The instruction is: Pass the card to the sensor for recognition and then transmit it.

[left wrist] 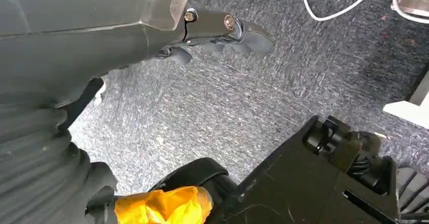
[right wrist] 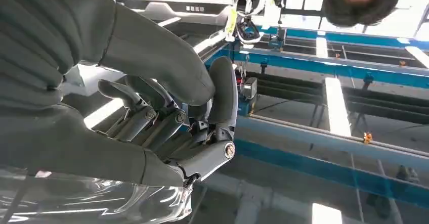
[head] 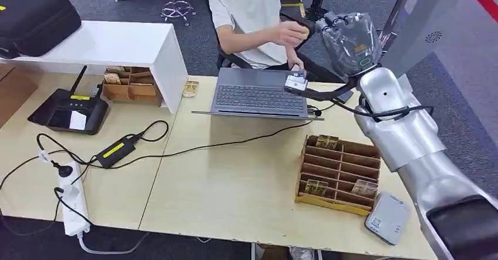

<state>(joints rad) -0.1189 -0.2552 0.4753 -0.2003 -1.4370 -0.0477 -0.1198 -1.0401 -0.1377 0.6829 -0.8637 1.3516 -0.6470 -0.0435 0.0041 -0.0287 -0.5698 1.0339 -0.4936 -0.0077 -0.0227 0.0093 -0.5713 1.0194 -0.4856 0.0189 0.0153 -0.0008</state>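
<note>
Head view: the right hand (head: 346,43) is raised toward a person's hand (head: 292,34); the card (head: 296,83) is seen in the person's fingers. A fumbled handover could drop it onto the laptop (head: 258,93). The left hand (left wrist: 202,32) hangs with fingers apart, holding nothing.

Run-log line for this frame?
right hand: raised toward seated person, fingers curled | left hand: hanging over grey carpet, holding nothing | brown slotted cardboard box: on light table
</note>
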